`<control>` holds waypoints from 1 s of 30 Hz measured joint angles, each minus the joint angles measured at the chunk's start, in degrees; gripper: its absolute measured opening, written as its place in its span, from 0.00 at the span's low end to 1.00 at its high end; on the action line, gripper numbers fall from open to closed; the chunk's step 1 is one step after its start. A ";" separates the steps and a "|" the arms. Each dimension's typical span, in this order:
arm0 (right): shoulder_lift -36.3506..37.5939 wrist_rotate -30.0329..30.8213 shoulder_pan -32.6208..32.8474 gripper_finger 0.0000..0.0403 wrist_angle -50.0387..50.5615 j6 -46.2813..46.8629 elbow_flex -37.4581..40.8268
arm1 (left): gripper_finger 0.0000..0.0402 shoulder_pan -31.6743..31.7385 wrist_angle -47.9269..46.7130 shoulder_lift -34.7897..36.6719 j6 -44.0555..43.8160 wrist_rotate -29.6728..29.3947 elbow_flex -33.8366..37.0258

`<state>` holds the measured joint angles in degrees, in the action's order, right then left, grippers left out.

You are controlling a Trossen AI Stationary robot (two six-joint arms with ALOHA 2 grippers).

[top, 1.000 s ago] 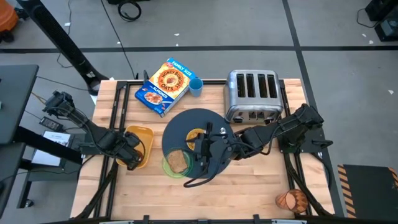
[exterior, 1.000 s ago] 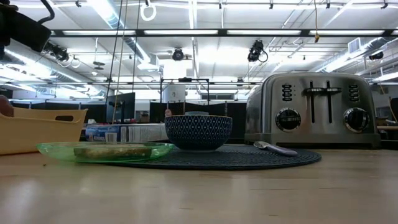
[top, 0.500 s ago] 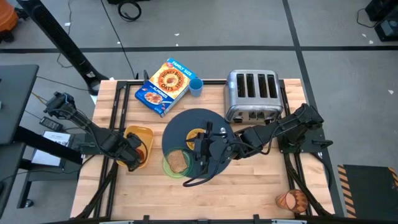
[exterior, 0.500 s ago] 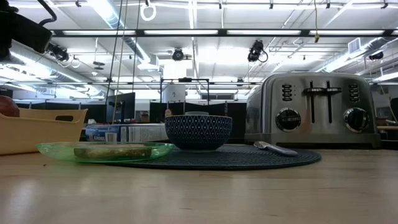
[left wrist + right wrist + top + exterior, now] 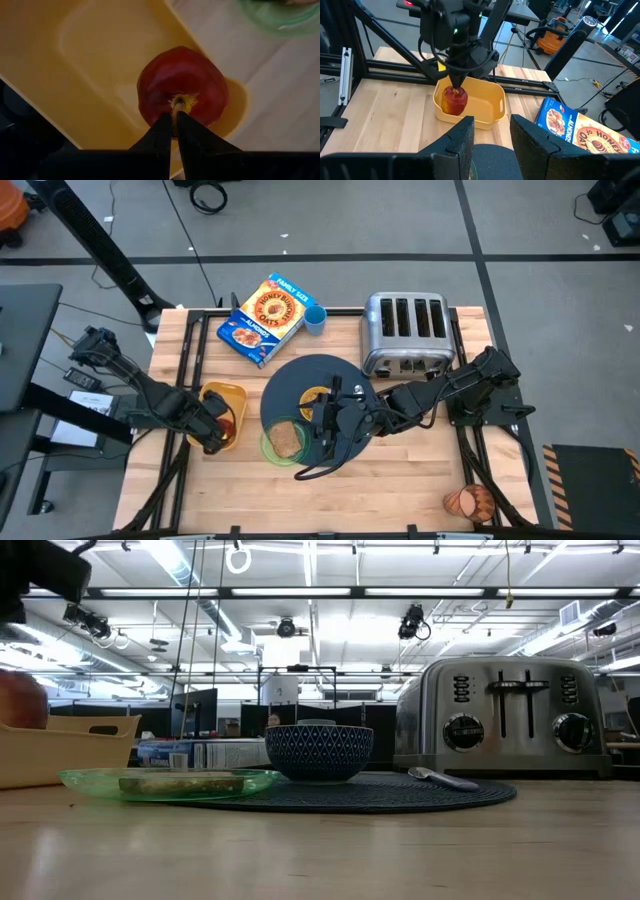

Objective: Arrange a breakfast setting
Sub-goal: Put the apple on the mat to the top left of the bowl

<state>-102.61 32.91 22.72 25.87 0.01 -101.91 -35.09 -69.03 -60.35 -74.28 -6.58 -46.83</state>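
While the left gripper (image 5: pixel 175 117) pinches the stem of the round red apple (image 5: pixel 182 85), jaws nearly shut on that thin stalk, the fruit hangs directly below the fingertips and sits over the shallow yellow plastic bin (image 5: pixel 222 412) at the left side of the wooden tabletop (image 5: pixel 400 465). Right wrist view confirms: apple (image 5: pixel 454 100) suspended from the left arm at the near rim of the bin (image 5: pixel 485 105), apparently clear of its floor. Low view shows it (image 5: pixel 20 700) above the bin wall. Setting lies to the robot's right of the apple: large dark blue-grey round mat (image 5: pixel 300 375), translucent green plate (image 5: pixel 268 448) with a toast slice (image 5: pixel 287 440) at the mat's near-left edge, patterned cereal bowl (image 5: pixel 320 752) and metal spoon (image 5: pixel 442 778) on the mat. Judgement: the carry runs sideways from bin toward the mat, so the left arm is the nearer and the only one loaded. Stem grip is slender; the apple could swing or slip. Right gripper (image 5: pixel 490 135) hovers over the mat, jaws partly apart, holding nothing. Chrome four-slot toaster (image 5: pixel 405 330) stands behind the mat.
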 joint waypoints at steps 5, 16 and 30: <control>0.00 0.00 0.00 0.33 0.44 -0.02 0.00 | 0.06 0.00 -1.47 0.11 1.37 -1.33 -2.62; 0.00 0.00 0.00 0.33 4.74 3.24 0.00 | 0.06 4.40 -4.82 0.11 10.67 -9.34 -13.47; 0.24 0.52 0.00 0.33 5.10 8.59 -0.03 | 0.06 24.50 4.69 -3.73 35.41 -9.61 -15.91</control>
<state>-102.37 33.43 22.72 30.97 8.60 -101.94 -10.60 -64.34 -64.09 -38.87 -16.19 -62.74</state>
